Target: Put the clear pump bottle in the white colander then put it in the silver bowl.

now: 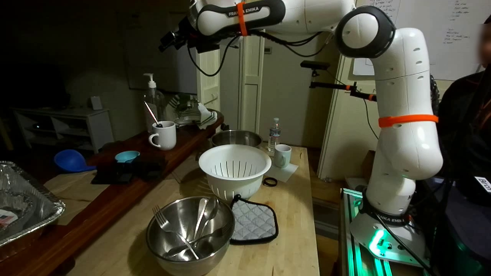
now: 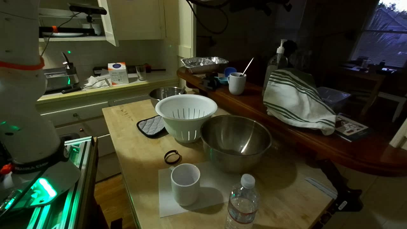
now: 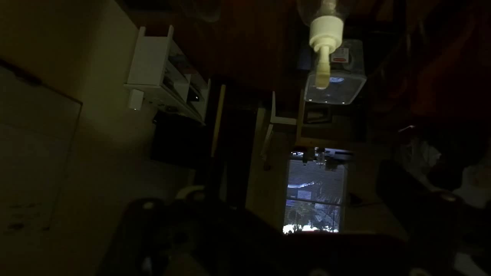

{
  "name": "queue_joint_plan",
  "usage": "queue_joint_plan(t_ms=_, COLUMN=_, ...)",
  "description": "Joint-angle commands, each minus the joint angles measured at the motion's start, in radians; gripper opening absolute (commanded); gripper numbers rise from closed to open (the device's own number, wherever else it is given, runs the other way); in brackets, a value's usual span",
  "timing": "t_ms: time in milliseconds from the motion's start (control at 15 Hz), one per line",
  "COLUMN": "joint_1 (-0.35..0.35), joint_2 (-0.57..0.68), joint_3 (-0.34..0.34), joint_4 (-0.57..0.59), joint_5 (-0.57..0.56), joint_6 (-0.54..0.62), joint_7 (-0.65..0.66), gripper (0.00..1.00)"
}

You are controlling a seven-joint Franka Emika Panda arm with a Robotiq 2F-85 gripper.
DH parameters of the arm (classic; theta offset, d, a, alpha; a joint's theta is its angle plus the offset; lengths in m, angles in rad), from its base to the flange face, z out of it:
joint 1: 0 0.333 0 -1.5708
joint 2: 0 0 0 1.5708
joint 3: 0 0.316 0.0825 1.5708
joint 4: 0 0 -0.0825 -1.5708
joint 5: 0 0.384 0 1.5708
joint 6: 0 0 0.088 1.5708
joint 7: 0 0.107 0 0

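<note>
The pump bottle (image 1: 157, 99) stands upright on the dark ledge (image 2: 254, 103) in both my exterior views, tall, slim and see-through, with a white pump (image 3: 326, 36) that shows upside down and pale against the gloom in my wrist view. My gripper (image 1: 169, 40) hangs high, well apart from it, jaws wide. A mug (image 1: 165, 135) with a thin stick (image 1: 151, 112) in it stands in front of the bottle's lower part in an exterior view, and a striped towel (image 2: 295, 98) hides some of it in an exterior view. The colander (image 1: 234, 188) sits upright on the light table (image 1: 291, 230), white, with rows of slits in its sides and a narrower foot. On opposite sides of it stand the cutlery bowl (image 1: 186, 266), steel, with forks and spoons (image 1: 162, 220) in it, and the shiny bowl (image 2: 230, 162), also steel, reflective inside; I cannot tell which the task means. Near the colander I see a quilted pad (image 1: 253, 222) and a black ring (image 2: 166, 157). Near the shiny bowl are a second mug (image 2: 182, 192), on white paper (image 2: 164, 206), and a small capped bottle (image 2: 243, 203).
</note>
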Motion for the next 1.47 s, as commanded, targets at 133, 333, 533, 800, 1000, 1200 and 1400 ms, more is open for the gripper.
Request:
queue_joint_plan(t_ms=133, joint_1=-0.049, joint_2=0.239, joint_3=0.064, joint_4=0.303, joint_5=0.085, joint_6=-0.087, joint_7=-0.029, gripper=1.00)
queue_joint_plan(t_ms=333, joint_1=-0.039, joint_2=0.294, joint_3=0.048, joint_4=0.390, joint_5=0.059, joint_6=-0.275, joint_7=0.012, gripper=1.00)
queue_joint_plan(t_ms=533, joint_1=-0.036, joint_2=0.338, joint_3=0.039, joint_4=0.475, joint_5=0.056, joint_6=-0.428, joint_7=0.030, gripper=1.00)
queue_joint_plan(t_ms=800, joint_1=-0.039, joint_2=0.396, joint_3=0.048, joint_4=0.581, joint_5=0.065, joint_6=-0.504, joint_7=0.018, gripper=1.00)
queue_joint_plan(t_ms=1000, joint_1=-0.042, joint_2=0.452, joint_3=0.049, joint_4=0.647, joint_5=0.061, joint_6=-0.517, joint_7=0.000, gripper=1.00)
queue_joint_plan(t_ms=1200, joint_1=-0.039, joint_2=0.505, joint_3=0.054, joint_4=0.704, joint_5=0.060, joint_6=-0.513, joint_7=-0.021, gripper=1.00)
queue_joint_plan(t_ms=1400, joint_1=-0.029, joint_2=0.538, joint_3=0.060, joint_4=0.749, joint_5=0.055, joint_6=-0.523, joint_7=-0.038, gripper=1.00)
